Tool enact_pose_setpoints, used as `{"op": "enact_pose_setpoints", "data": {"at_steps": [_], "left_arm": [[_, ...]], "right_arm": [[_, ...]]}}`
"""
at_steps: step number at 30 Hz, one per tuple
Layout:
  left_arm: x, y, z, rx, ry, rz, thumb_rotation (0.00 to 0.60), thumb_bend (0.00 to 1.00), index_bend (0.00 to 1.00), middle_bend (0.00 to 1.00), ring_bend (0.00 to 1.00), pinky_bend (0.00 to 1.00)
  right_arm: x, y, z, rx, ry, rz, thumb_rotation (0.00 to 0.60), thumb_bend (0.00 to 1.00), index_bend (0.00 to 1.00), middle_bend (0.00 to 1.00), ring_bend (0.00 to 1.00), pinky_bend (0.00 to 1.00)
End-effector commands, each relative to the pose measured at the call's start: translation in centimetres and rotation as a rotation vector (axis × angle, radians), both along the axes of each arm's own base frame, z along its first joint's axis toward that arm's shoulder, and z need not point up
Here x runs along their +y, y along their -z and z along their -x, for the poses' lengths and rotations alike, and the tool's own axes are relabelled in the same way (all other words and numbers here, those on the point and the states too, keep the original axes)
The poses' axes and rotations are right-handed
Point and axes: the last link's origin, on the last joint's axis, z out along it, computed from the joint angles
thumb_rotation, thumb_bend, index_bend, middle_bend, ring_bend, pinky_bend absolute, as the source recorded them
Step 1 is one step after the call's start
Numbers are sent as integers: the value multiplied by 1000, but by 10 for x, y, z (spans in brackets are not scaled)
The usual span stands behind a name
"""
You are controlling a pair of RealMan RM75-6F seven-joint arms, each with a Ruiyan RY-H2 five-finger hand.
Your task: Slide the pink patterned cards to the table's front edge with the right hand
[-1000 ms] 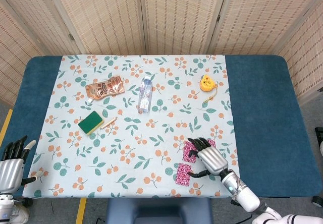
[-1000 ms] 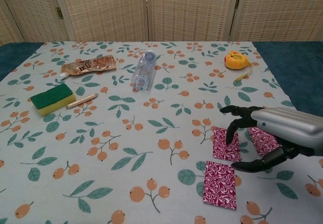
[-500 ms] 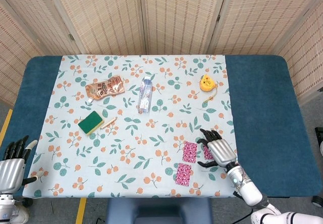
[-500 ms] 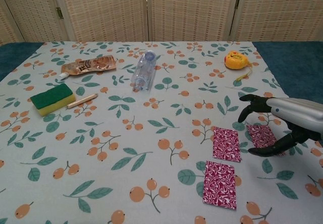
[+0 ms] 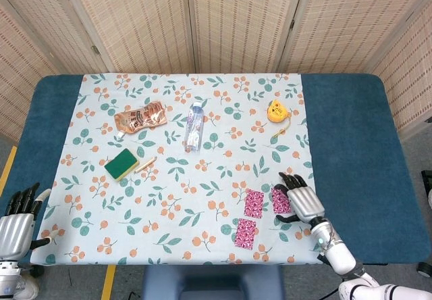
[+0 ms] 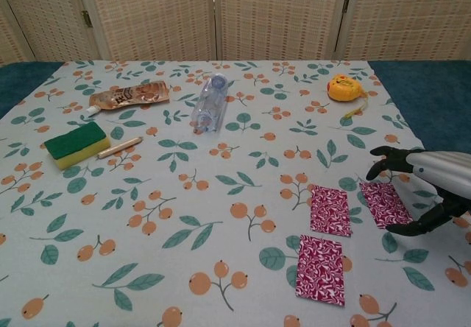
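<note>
Three pink cards (image 6: 329,210) lie flat on the surface; the right robot hand (image 6: 430,189) hovers open, empty, above the rightmost one.

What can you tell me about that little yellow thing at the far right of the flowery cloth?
The yellow thing looks like a small rounded tape measure in glossy plastic, with an orange patch on its top face. A short yellow strip trails from it toward the table's front. It lies on the flowered tablecloth near the far right corner, apart from everything else; nothing touches it.
</note>
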Motion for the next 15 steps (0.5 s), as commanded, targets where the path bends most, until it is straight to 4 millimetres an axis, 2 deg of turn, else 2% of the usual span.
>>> {"op": "enact_pose_setpoints", "data": {"at_steps": [1, 15], "left_arm": [[0, 0, 0, -1, -2, 1, 600, 212, 167, 0, 36, 0], [-1, 0, 1, -11, -6, 7, 600, 212, 167, 0, 36, 0]], "right_arm": [[-1, 1, 3, 21, -6, 4, 435, 255, 202, 16, 0, 0], [-6, 3, 10, 43, -8, 3, 435, 254, 197, 16, 0, 0]]}}
